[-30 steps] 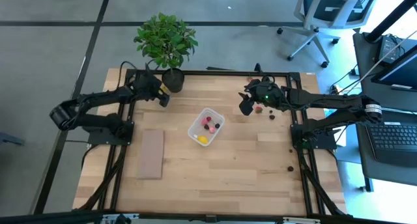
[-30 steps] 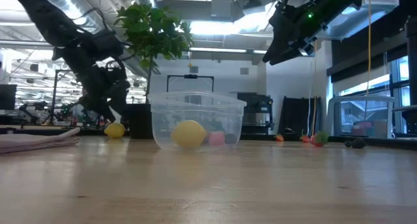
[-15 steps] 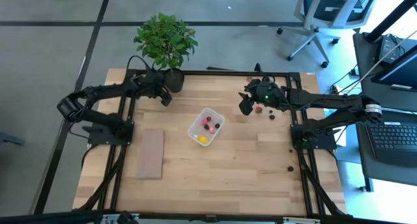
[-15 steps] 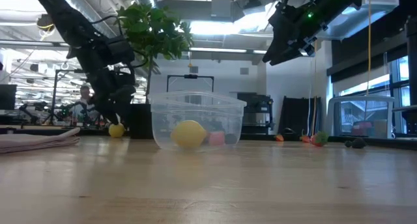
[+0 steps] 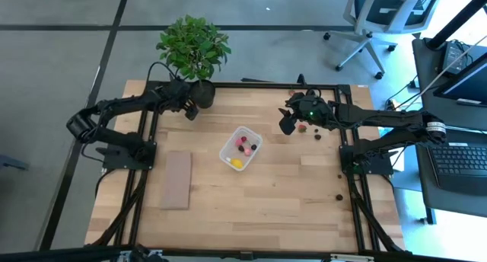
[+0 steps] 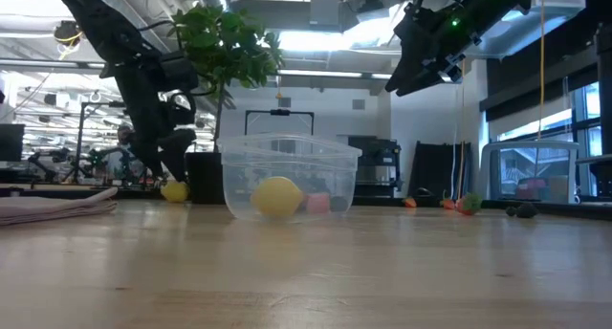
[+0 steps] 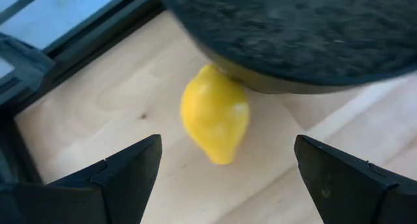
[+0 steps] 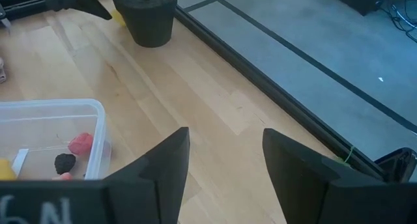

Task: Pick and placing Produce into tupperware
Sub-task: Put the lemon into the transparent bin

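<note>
Left gripper (image 5: 189, 110) sits low at the far edge of the tabletop, right by the dark pot (image 5: 202, 93) of the green plant (image 5: 193, 46); its fingers (image 7: 130, 168) are spread wide with nothing between them, and I see a small yellow lemon (image 7: 215, 113) lying on the wood just ahead of them, touching the pot's base; in the low view that lemon (image 6: 174, 190) rests beside the pot under the gripper (image 6: 170, 162). Right gripper (image 5: 288, 123) hangs raised over the far right part of the tabletop, about half open and holding nothing that I can see; a few small produce pieces (image 5: 309, 130) lie on the wood just beside it. Near the middle of the tabletop stands the clear tupperware (image 5: 228, 149), holding a yellow piece (image 5: 237, 163) plus red, pink and dark ones; a folded pinkish cloth lies flat toward the left edge.
</note>
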Available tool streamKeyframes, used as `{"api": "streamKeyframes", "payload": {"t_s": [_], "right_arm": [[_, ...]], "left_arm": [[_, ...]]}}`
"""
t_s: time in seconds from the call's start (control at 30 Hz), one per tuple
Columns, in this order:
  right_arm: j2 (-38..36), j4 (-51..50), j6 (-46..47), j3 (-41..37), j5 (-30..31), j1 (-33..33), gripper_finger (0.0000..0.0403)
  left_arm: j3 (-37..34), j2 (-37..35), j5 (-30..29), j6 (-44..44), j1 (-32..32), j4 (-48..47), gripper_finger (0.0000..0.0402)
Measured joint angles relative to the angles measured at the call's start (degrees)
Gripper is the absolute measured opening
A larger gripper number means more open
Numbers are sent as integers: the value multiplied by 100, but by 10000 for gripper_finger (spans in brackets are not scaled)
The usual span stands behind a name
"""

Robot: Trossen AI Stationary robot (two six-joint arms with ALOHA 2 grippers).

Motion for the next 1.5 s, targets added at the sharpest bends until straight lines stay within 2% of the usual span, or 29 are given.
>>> {"api": "streamKeyframes", "payload": {"t_s": [0.27, 0.6, 0.8, 1.17, 1.5], "right_arm": [[0, 2, 17, 0, -2, 0, 197], [0, 15, 150, 0, -2, 1, 197], [0, 13, 157, 0, -2, 2, 197], [0, 13, 175, 0, -2, 0, 197], [0, 11, 330, 0, -4, 14, 197]], "left_arm": [[-2, 130, 183, 223, 269, 160, 344], [-2, 499, 225, -64, 253, 305, 344], [-7, 796, 87, -299, 159, 459, 344], [-9, 997, -520, -445, -92, 578, 344], [-9, 1005, -562, -472, -96, 615, 344]]}}
